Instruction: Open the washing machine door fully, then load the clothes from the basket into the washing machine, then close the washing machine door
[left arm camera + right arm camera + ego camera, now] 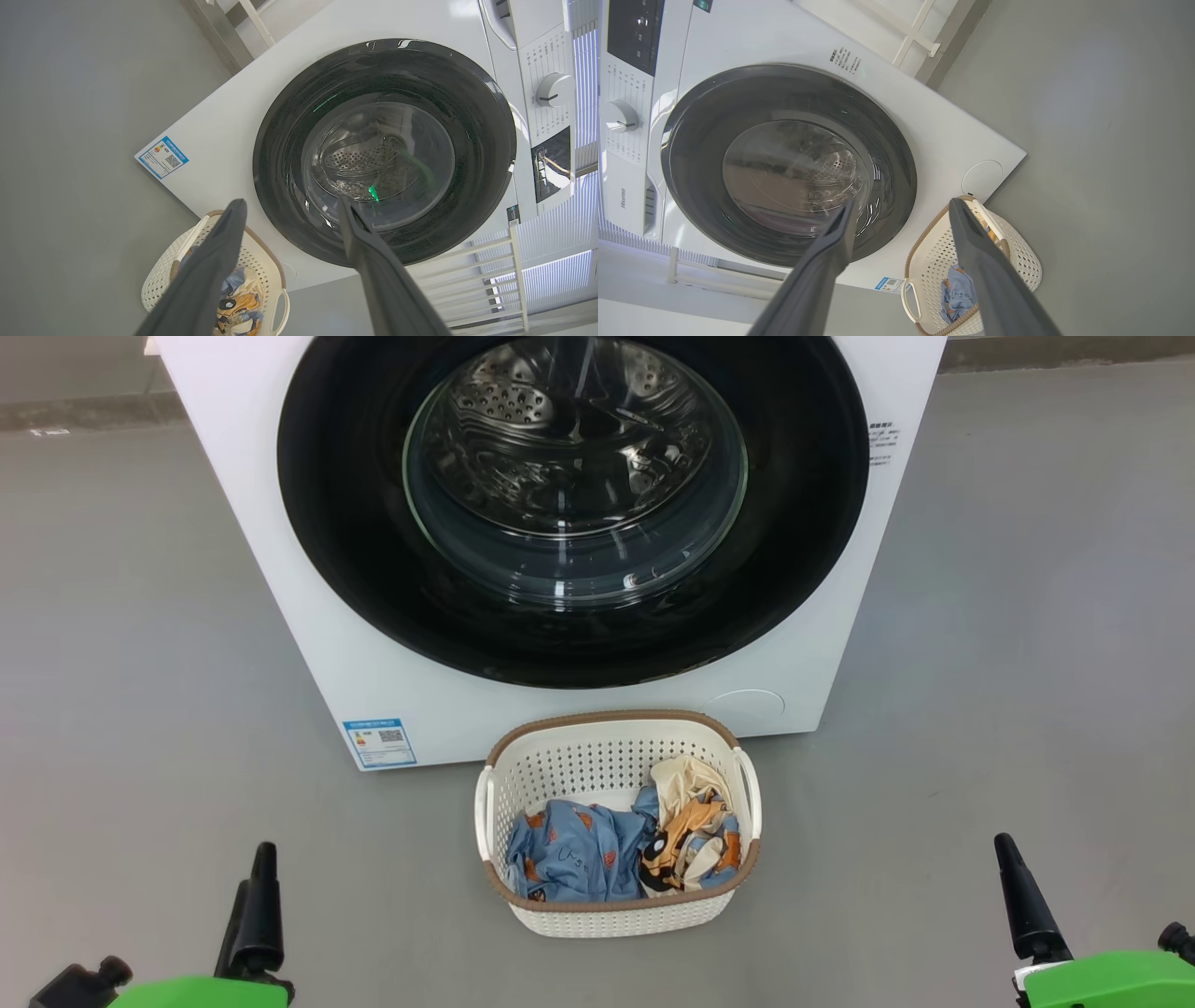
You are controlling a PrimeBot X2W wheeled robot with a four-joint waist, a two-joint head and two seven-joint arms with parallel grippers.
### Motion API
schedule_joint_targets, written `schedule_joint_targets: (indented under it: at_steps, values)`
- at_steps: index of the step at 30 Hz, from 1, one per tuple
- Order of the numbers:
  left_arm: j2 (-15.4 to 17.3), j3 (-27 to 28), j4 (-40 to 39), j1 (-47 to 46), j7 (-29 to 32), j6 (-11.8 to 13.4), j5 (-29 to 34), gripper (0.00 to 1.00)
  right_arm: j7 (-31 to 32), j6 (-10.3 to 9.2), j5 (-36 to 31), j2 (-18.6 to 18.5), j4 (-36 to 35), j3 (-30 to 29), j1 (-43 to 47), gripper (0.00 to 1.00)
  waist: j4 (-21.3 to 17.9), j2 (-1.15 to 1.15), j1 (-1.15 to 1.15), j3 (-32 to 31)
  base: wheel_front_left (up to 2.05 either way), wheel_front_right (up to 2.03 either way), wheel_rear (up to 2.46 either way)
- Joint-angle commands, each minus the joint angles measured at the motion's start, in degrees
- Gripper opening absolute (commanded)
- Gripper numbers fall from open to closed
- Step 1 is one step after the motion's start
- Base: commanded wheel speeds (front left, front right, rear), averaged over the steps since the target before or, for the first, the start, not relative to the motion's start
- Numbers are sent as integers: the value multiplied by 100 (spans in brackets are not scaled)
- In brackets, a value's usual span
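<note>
Before the first move: we stand facing the washing machine (pixel 280 569), its door (pixel 345 541) shut flush against the white front, the steel drum visible through the glass. The basket (pixel 616 915) sits on the grey floor (pixel 140 663) just in front of the machine, directly below the door, which we judge keeps the carry to the drum short. The clothes (pixel 579 854) lie heaped inside it, untouched. Our left gripper (pixel 290 203) and right gripper (pixel 902 201) hang well back from the machine, toward its two sides. Both have their fingers spread apart and hold nothing, as we would expect with the door not yet opened.

By count: one machine, one door, one basket, two grippers. We make out at least two garments, a light blue piece and a cream, orange and black one; a fuller tally we cannot give. On the machine's front, low down: one blue energy label (pixel 378 742) and one round filter cover (pixel 744 703).
</note>
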Motion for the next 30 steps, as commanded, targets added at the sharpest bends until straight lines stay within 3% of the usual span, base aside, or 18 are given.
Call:
schedule_joint_targets:
  at_steps: [1,13,30]
  values:
    - [74,93,-195,-235,-91,-32,232,100,-73,4,-257,-104,-153,42,-248,100,1,0,-1,-2,0,0,0]
    - [51,37,-246,-247,-293,-39,1369,100,-275,5,-1585,-109,-205,70,-272,100,13,0,-1,-16,0,0,0]
    - [55,-80,-184,-280,-579,-49,2604,100,-560,6,-2897,-161,-189,180,-308,100,37,0,-1,-33,0,0,0]
